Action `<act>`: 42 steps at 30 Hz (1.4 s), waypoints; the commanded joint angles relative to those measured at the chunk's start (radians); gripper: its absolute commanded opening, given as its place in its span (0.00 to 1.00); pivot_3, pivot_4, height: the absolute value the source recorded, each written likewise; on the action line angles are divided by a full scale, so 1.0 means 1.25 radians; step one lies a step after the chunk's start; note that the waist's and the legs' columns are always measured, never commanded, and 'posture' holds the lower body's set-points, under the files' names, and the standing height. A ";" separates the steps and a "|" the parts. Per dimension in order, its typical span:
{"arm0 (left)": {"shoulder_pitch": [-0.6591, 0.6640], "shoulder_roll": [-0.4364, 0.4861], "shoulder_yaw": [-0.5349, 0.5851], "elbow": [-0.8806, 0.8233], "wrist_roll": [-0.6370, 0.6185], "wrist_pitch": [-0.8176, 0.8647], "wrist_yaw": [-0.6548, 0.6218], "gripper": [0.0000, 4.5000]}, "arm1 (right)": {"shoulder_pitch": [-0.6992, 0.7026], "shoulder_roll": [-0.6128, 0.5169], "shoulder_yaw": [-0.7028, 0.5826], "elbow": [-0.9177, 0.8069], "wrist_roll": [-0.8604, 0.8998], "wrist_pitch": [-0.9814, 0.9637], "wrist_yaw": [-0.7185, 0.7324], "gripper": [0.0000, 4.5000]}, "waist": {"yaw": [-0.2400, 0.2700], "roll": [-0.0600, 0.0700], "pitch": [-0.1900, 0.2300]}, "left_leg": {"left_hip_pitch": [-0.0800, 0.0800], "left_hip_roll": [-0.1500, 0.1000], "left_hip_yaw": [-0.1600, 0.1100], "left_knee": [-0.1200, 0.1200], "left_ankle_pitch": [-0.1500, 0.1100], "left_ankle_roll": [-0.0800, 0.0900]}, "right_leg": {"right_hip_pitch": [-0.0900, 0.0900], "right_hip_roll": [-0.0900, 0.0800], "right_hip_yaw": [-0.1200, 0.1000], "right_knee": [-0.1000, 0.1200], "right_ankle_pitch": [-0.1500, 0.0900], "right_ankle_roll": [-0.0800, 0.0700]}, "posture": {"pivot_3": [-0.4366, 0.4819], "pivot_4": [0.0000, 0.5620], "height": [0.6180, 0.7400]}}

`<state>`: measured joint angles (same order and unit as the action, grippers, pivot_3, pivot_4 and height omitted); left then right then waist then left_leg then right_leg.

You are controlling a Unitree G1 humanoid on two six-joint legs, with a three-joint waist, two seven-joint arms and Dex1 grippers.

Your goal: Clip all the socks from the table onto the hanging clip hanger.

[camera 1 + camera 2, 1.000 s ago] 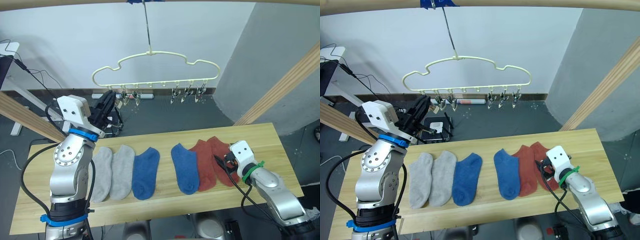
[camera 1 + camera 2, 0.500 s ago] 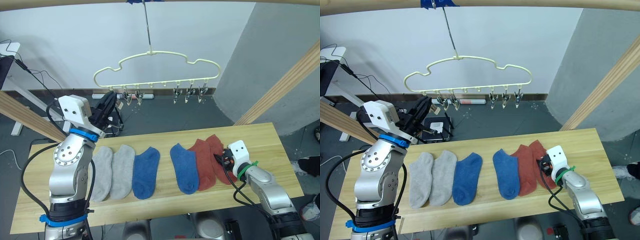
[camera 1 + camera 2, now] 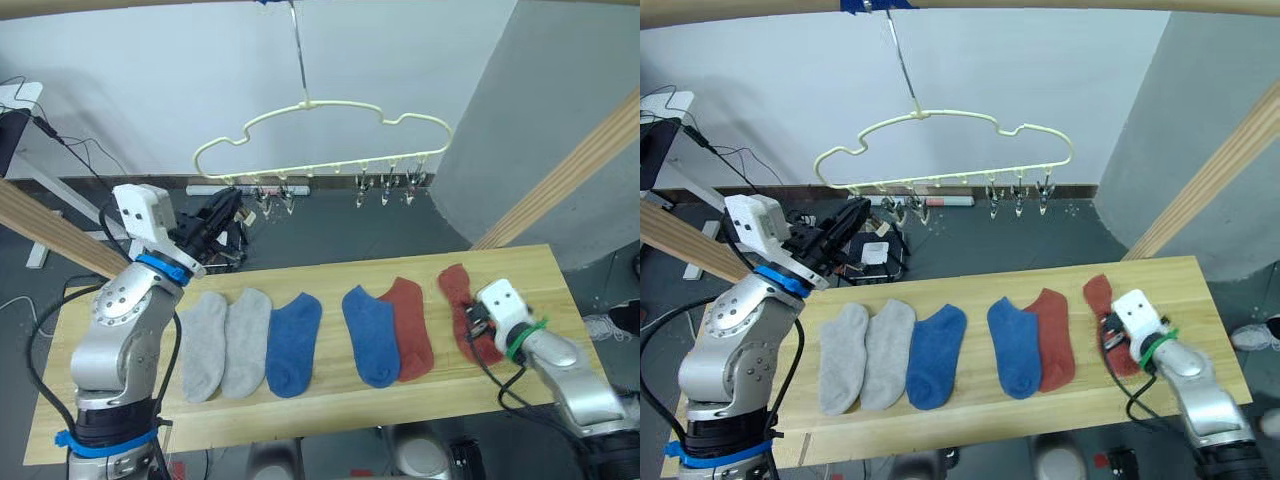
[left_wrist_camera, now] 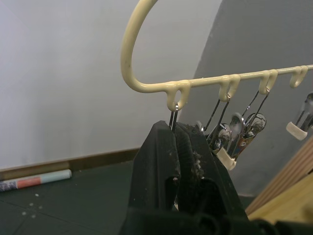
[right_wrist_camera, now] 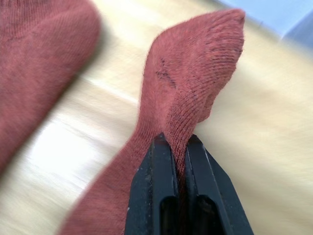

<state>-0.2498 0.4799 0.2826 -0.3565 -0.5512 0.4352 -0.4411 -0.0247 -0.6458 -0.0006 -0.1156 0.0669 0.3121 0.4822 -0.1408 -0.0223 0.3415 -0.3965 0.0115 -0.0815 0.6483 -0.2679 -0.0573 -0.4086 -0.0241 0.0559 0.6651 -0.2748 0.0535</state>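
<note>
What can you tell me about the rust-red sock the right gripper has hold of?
The rust-red sock is a short knitted ankle sock, rounded at the far end. It lies on the table near the right end, apart from the other red sock. The right gripper is shut on a raised fold in the sock's middle, and the fabric bunches between the fingers; its ends look still on the wood.

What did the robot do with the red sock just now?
The right gripper, only just shut on one rust-red sock, has shifted it along the table toward the robot's right, so a gap now separates it from the other rust-red sock. The blue socks and grey socks lie as before. The left gripper stays up at the clip hanger.
</note>
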 commanded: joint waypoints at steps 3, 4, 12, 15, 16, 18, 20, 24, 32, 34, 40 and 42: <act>-0.018 0.027 0.029 -0.044 -0.087 0.074 -0.009 0.00 | -0.062 -0.068 0.037 -0.186 0.042 -0.038 0.158 0.00 | -0.004 0.000 0.002 | 0.002 0.002 0.002 -0.001 0.000 0.000 | 0.000 0.003 0.003 0.000 -0.001 0.001 | 0.20 0.67 0.98; -0.022 0.030 0.032 -0.044 -0.098 0.085 -0.008 0.00 | -0.078 -0.066 0.054 -0.207 0.054 -0.021 0.180 0.00 | -0.003 -0.002 0.004 | 0.002 0.002 0.001 -0.001 0.000 0.000 | 0.000 0.003 0.003 0.000 -0.001 0.001 | 0.20 0.67 0.98; -0.035 0.038 0.059 -0.062 -0.182 0.166 0.025 0.00 | -0.263 0.034 0.246 -0.240 0.072 0.051 0.288 0.00 | 0.001 -0.005 0.009 | -0.001 0.002 0.002 0.000 0.000 0.000 | -0.003 0.000 0.004 0.000 0.001 0.000 | 0.22 0.67 0.98; -0.035 0.041 0.060 -0.073 -0.211 0.190 0.030 0.00 | -0.331 0.124 0.314 -0.183 0.048 0.057 0.276 0.00 | 0.002 -0.008 0.010 | -0.002 0.002 0.001 0.000 0.000 0.000 | -0.004 -0.001 0.003 0.000 0.001 0.000 | 0.23 0.67 0.98; -0.036 0.042 0.061 -0.076 -0.222 0.198 0.032 0.00 | -0.355 0.155 0.338 -0.158 0.039 0.059 0.274 0.00 | 0.002 -0.007 0.010 | -0.002 0.002 0.001 0.000 0.000 0.000 | -0.004 0.000 0.003 0.000 0.001 0.000 | 0.23 0.67 0.98; -0.037 0.042 0.064 -0.079 -0.237 0.209 0.041 0.00 | -0.392 0.211 0.361 -0.108 0.032 0.067 0.265 0.00 | 0.002 -0.007 0.010 | -0.002 0.002 0.001 0.000 0.000 0.000 | -0.005 0.000 0.004 0.001 0.001 0.000 | 0.24 0.67 0.98; -0.037 0.039 0.065 -0.084 -0.253 0.220 0.047 0.00 | -0.424 0.256 0.376 -0.056 0.024 0.062 0.260 0.00 | 0.003 -0.007 0.010 | -0.003 0.002 0.001 0.000 0.000 0.000 | -0.006 0.000 0.004 0.001 0.001 0.000 | 0.24 0.66 0.98; -0.036 0.034 0.067 -0.089 -0.270 0.228 0.060 0.00 | -0.460 0.312 0.389 0.019 0.017 0.048 0.254 0.00 | 0.002 -0.008 0.010 | -0.004 0.002 0.002 0.000 0.000 0.000 | -0.009 -0.004 0.006 0.001 0.001 0.001 | 0.25 0.66 0.98; -0.019 0.039 0.066 -0.101 -0.292 0.235 0.062 0.00 | -0.487 0.366 0.376 0.085 0.012 0.011 0.259 0.00 | 0.002 -0.008 0.010 | -0.004 0.002 0.001 0.001 0.000 0.000 | -0.010 -0.004 0.006 0.007 0.001 0.001 | 0.27 0.65 0.98; -0.015 0.041 0.067 -0.101 -0.293 0.234 0.060 0.00 | -0.491 0.374 0.373 0.095 0.010 0.003 0.257 0.00 | 0.002 -0.008 0.010 | -0.004 0.002 0.001 0.002 0.000 0.000 | -0.011 -0.004 0.007 0.008 0.001 0.001 | 0.27 0.65 0.98; -0.004 0.048 0.068 -0.101 -0.291 0.230 0.053 0.00 | -0.499 0.389 0.358 0.118 0.009 -0.024 0.254 0.00 | 0.002 -0.008 0.010 | -0.004 0.002 0.001 0.004 0.000 0.000 | -0.011 -0.003 0.007 0.010 0.001 0.001 | 0.27 0.65 0.98; -0.003 0.049 0.068 -0.099 -0.289 0.228 0.053 0.00 | -0.499 0.392 0.353 0.120 0.011 -0.030 0.253 0.00 | 0.002 -0.008 0.010 | -0.004 0.002 0.001 0.005 0.000 0.000 | -0.011 -0.003 0.007 0.011 0.001 0.001 | 0.27 0.65 0.98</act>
<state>-0.2640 0.5268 0.3514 -0.4363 -0.8996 0.7337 -0.3637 -0.6414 -0.1719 0.4529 0.0529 0.0784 0.3009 0.8014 -0.1380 -0.0322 0.3536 -0.4015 0.0139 -0.0796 0.6556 -0.2678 -0.0575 -0.4218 -0.0284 0.0649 0.6786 -0.2731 0.0551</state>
